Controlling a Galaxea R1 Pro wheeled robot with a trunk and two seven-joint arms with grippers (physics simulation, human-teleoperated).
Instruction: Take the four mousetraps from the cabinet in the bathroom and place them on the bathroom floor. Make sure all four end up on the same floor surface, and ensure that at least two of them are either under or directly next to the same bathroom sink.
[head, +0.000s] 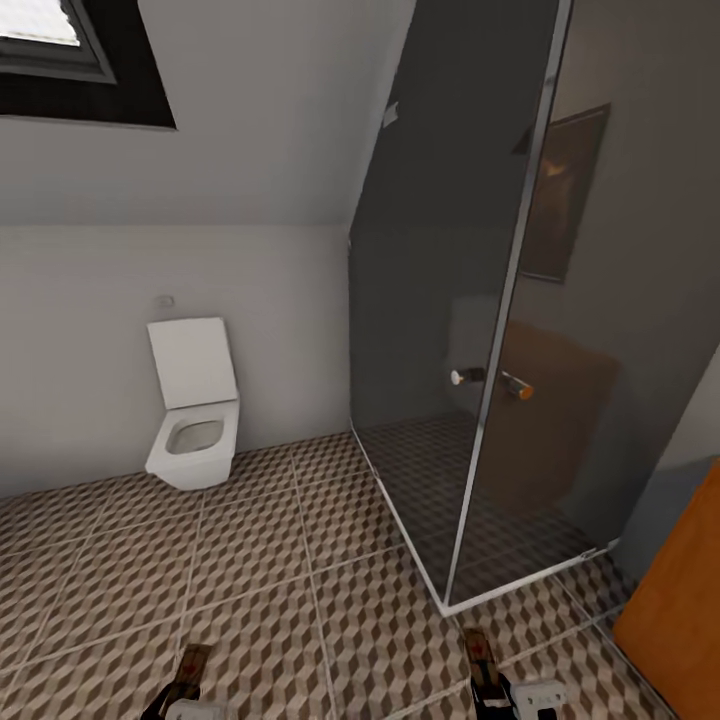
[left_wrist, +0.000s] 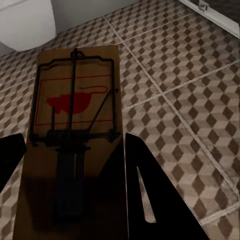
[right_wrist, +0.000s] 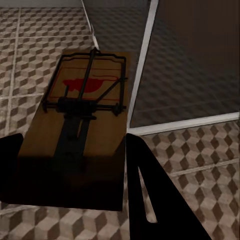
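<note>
We're carrying two mousetraps above the bathroom floor (head: 300, 590): the left mousetrap (left_wrist: 75, 125) is clamped in our left hand (left_wrist: 70, 165), the right mousetrap (right_wrist: 82, 125) is clamped in our right hand (right_wrist: 70, 165), each board sticking forward past the fingers. Left trap hangs over open cube-pattern tile with the white toilet (head: 195, 415) further ahead by the wall. Right trap sits over the corner of the glass shower enclosure (head: 480, 350), with an orange-brown cabinet (head: 675, 610) just to the right.
</note>
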